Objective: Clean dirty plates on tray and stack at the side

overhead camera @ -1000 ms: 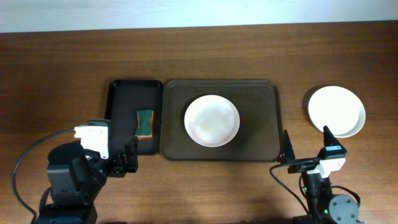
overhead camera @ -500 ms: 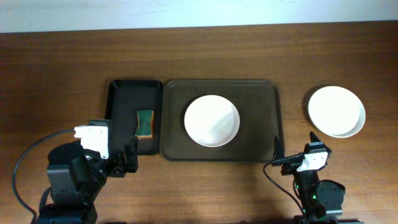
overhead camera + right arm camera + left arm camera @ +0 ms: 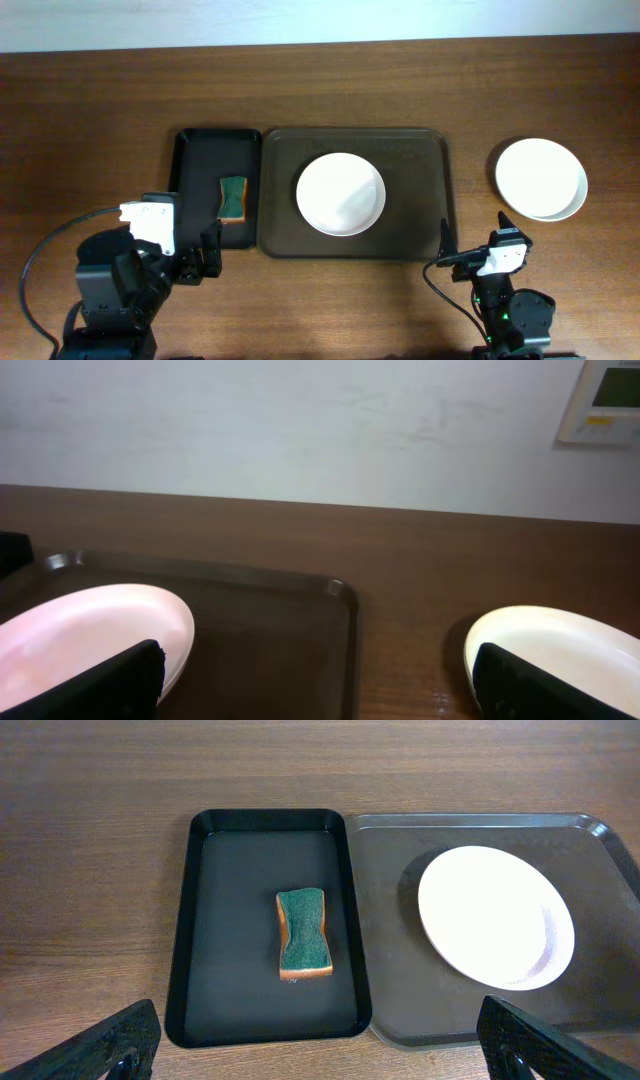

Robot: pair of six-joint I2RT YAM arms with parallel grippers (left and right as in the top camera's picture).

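One white plate [image 3: 340, 194] lies in the middle of the dark-brown tray [image 3: 415, 160]; no smears show on it. Another white plate [image 3: 541, 179] rests on the table to the tray's right, and I cannot tell whether one lies under it. My left gripper [image 3: 200, 258] hovers open in front of the black tray, empty. In the left wrist view the gripper [image 3: 325, 1060] faces the tray [image 3: 400, 990] and plate [image 3: 495, 915]. My right gripper [image 3: 475, 237] stands open and empty before the tray's right front corner. The right wrist view shows that gripper [image 3: 320, 695] between both plates [image 3: 90, 630] [image 3: 560, 650].
A narrow black tray [image 3: 190, 160] adjoins the brown tray's left side and holds a green-topped sponge [image 3: 233, 197], also seen in the left wrist view as the sponge [image 3: 304, 932] in the black tray [image 3: 270, 817]. A white wall runs behind the table.
My right gripper has drawn back and slightly left, off the edge of the plate at the side, then stopped. The left arm has not moved.
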